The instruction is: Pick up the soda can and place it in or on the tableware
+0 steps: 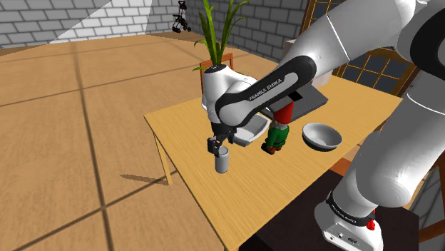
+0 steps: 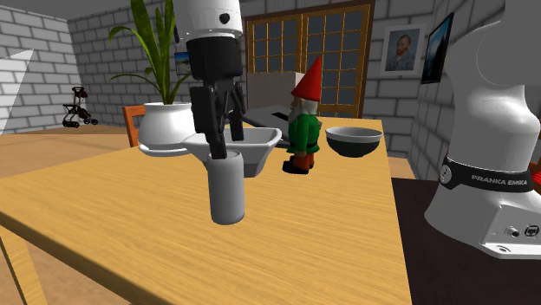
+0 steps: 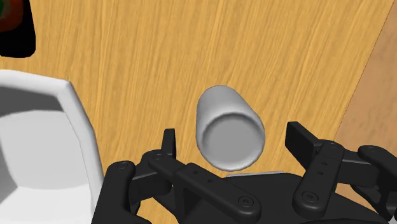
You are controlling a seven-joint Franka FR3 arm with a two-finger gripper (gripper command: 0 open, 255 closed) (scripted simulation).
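The soda can is a plain grey cylinder standing upright on the wooden table, near its edge. My black gripper hangs straight above it, open. In the second exterior view the fingertips reach just to the can's top. Through the wrist view the can lies between the two spread fingers, which do not touch it. A white squarish dish sits just behind the can, also in the wrist view. A grey bowl stands farther along the table.
A garden gnome with a red hat stands between the dish and the bowl. A dark flat object lies behind it. A potted plant stands on the table's far edge, and a chair back stands beyond the table. The table edge runs close to the can.
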